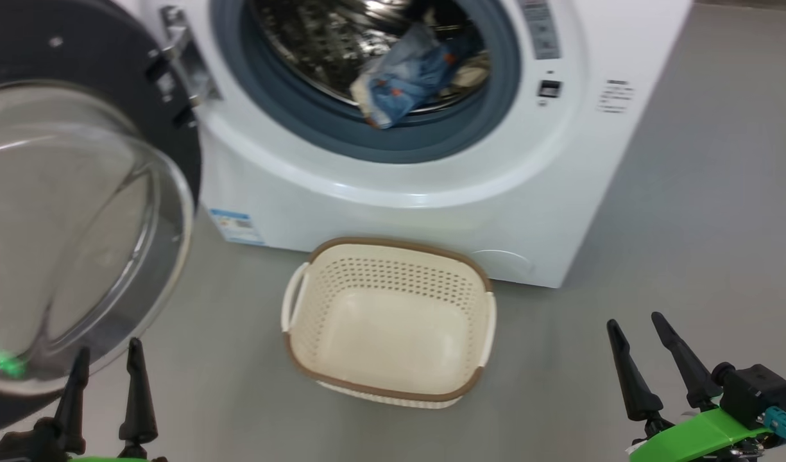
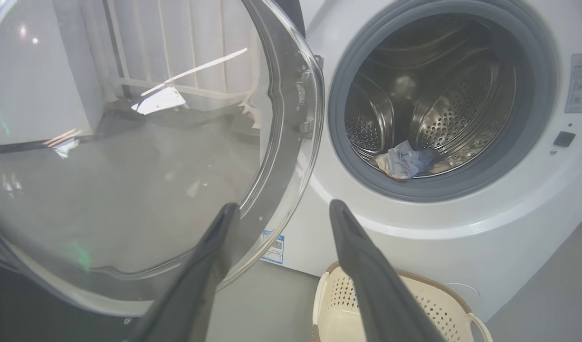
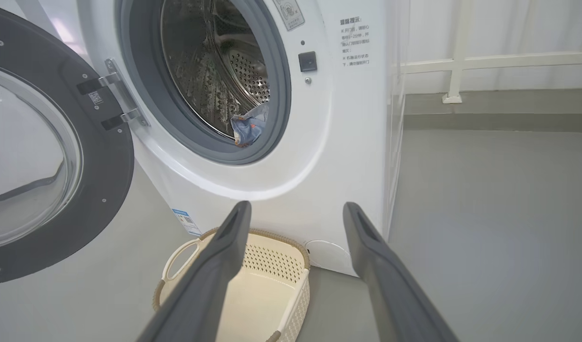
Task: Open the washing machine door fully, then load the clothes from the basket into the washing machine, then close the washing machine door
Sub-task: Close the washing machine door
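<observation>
The washer stands with its door swung wide.
Head view cuts off the white machine's top and the black-rimmed glass door's left edge. One perforated cream basket, brown-rimmed, two handles, sits on the floor before it. One blue bundle of clothes lies in the steel drum, print blurred. The left gripper and right gripper show fingers spread, holding nothing.

The clothes are light blue with orange-brown marks, the basket cream and brown-rimmed, the washing machine white.
</observation>
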### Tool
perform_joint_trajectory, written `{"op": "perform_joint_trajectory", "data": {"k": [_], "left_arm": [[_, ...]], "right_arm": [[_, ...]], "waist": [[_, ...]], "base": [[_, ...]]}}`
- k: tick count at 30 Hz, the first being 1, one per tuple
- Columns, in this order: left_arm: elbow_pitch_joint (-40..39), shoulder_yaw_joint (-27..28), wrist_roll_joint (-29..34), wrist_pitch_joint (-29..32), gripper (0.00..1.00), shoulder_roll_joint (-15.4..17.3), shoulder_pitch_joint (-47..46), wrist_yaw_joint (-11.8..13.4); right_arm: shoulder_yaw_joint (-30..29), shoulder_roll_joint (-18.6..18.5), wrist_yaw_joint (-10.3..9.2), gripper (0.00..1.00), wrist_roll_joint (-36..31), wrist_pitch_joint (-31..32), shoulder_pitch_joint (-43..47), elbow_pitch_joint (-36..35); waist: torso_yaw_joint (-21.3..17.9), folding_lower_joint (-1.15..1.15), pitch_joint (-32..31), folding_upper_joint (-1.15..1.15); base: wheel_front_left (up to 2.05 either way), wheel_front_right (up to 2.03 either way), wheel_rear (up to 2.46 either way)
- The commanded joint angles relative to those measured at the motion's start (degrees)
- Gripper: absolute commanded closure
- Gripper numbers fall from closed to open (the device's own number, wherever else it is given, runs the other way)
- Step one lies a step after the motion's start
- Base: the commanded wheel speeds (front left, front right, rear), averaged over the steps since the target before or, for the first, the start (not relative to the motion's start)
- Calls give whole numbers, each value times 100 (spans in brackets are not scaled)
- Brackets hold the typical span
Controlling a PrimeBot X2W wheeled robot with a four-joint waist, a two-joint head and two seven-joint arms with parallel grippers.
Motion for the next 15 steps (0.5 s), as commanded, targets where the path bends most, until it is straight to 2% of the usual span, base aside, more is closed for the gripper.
{"op": "perform_joint_trajectory", "data": {"k": [1,15], "left_arm": [[-188,214,60,-35,0,64,-34,-12],[-195,373,58,-35,0,-59,157,-12]], "right_arm": [[153,-121,32,0,-6,-47,-161,-115],[491,-218,32,0,61,-47,-191,-27]], "waist": [[378,0,68,0],[1415,0,-70,0]], "base": [[0,0,0],[0,0,0]]}}
